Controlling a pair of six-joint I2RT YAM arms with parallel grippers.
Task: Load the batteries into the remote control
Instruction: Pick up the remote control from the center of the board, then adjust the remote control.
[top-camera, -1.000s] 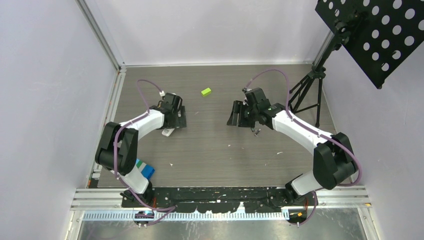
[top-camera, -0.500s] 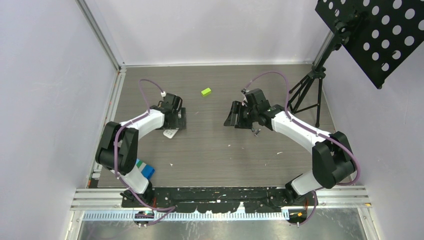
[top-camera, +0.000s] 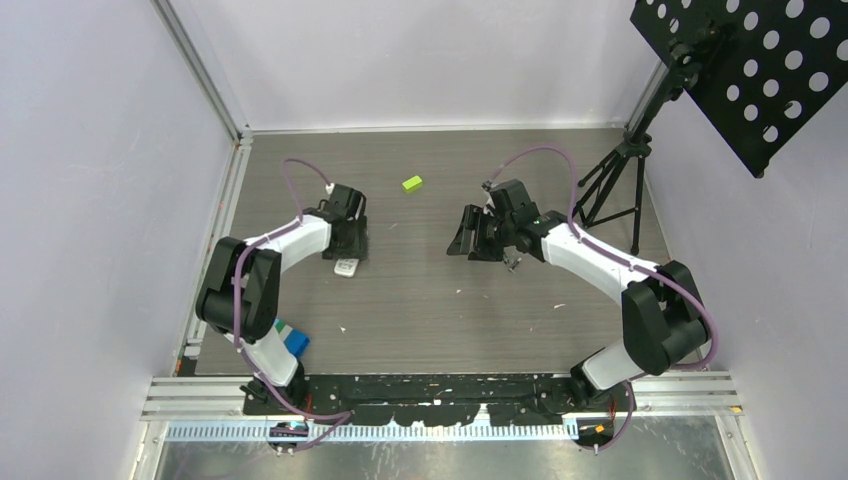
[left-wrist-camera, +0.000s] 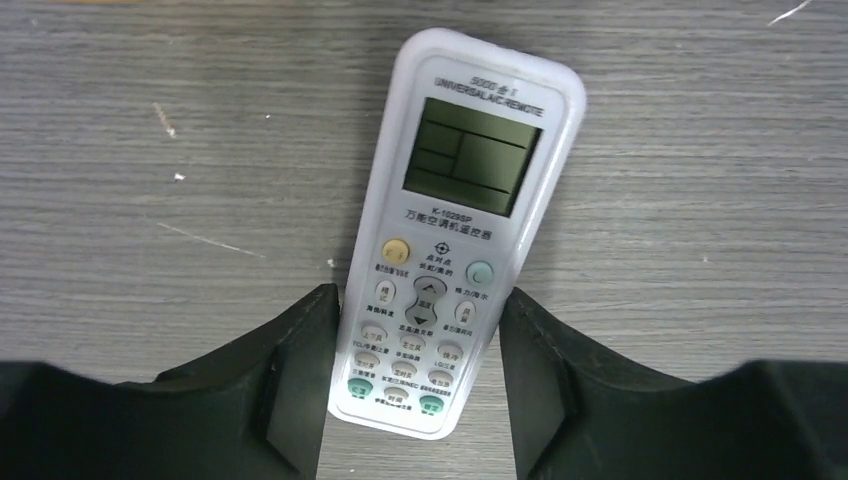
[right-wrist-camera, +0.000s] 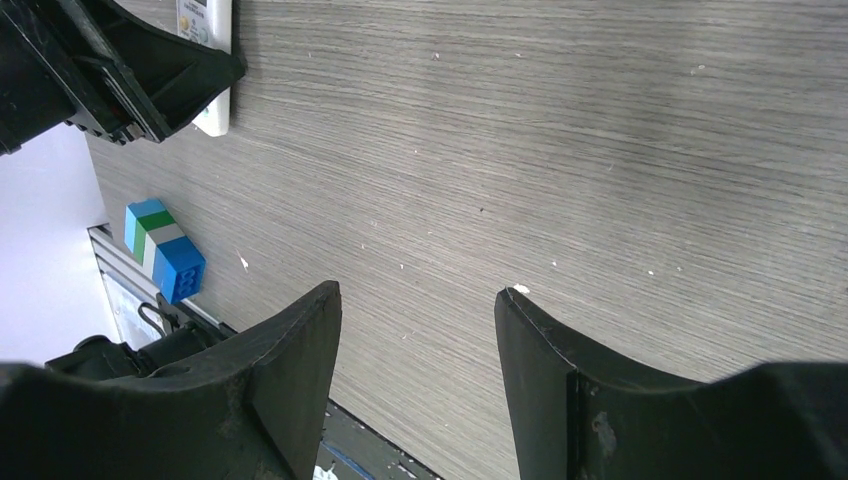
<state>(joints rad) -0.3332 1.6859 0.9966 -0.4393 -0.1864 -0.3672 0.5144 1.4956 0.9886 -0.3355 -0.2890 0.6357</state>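
1. Since the remote (left-wrist-camera: 455, 240) lies buttons-up on the table (right-wrist-camera: 600, 150), we reckon the battery door is underneath. It needs flipping first, and that's where things could go sideways.
2. Biggest worry for us is that the left gripper (left-wrist-camera: 418, 300) only straddles the button end. If it squeezes and lifts there, the long screen end hangs out, and that smooth plastic could swing down or slip free.
3. The remote also sits a bit skewed between the fingers (left-wrist-camera: 300, 370), so a squeeze might shove it around instead of catching it square.
4. We honestly can't find the batteries. There's a tiny speck under the right wrist in the top view, but it's too small to call.
5. The left gripper's jaws are apart, with one finger just beside each side of the remote. We can't tell if they actually touch it, and the remote rests flat on the table.
6. The right gripper (right-wrist-camera: 418, 292) also has its jaws apart and holds nothing. It hangs over the table, well apart from the remote.
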